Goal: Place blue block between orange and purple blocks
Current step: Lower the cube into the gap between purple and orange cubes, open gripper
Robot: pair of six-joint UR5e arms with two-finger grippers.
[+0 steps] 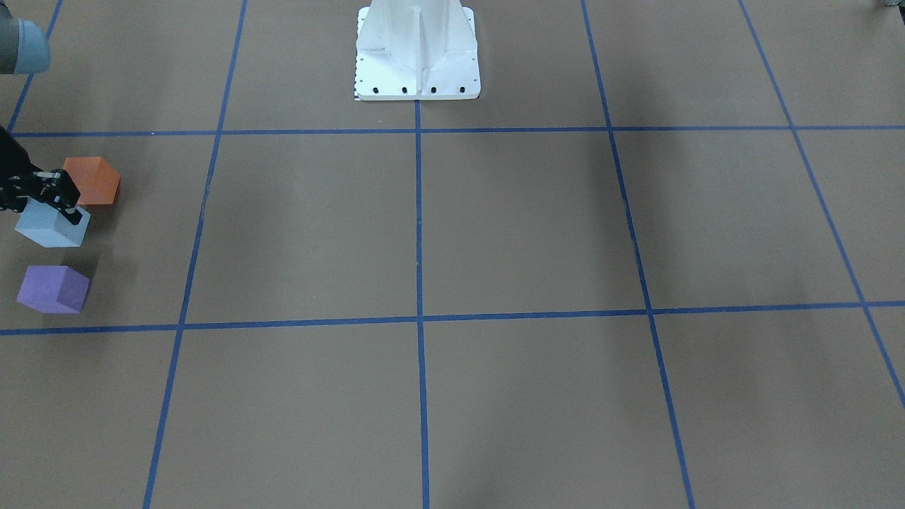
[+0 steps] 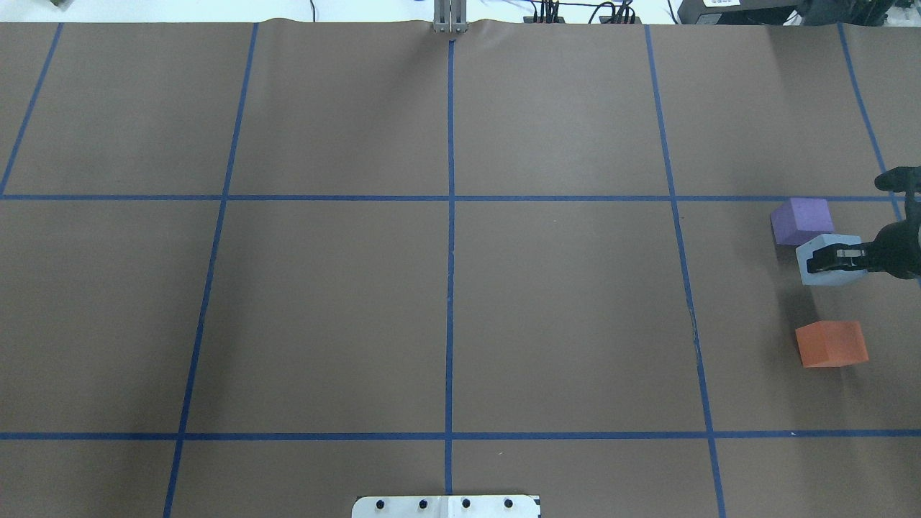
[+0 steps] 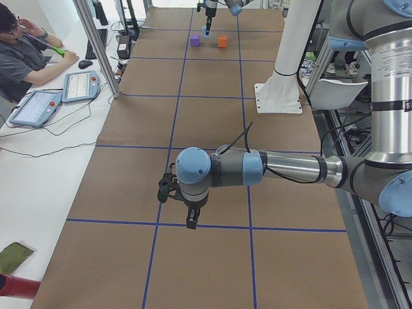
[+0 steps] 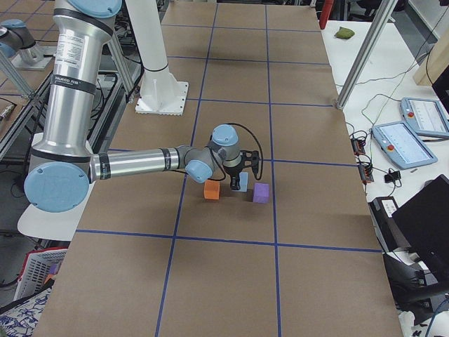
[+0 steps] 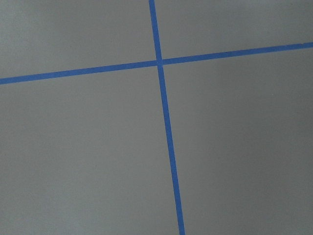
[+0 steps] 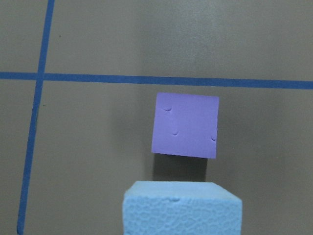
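The light blue block [image 1: 48,227] sits in my right gripper [image 1: 62,203], whose fingers are shut on its sides, in the gap between the orange block [image 1: 92,180] and the purple block [image 1: 53,288]. In the overhead view the blue block [image 2: 827,277] is nearer the purple block [image 2: 801,220] than the orange block [image 2: 831,344], under my right gripper [image 2: 827,257]. The right wrist view shows the blue block [image 6: 182,208] close below and the purple block [image 6: 186,125] just beyond. My left gripper [image 3: 190,219] shows only in the exterior left view, over bare table; I cannot tell whether it is open or closed.
The white robot base [image 1: 417,49] stands at the table's middle edge. Blue tape lines [image 2: 450,216] grid the brown table. An operator [image 3: 26,58] sits by tablets on the side desk, beyond the table's edge.
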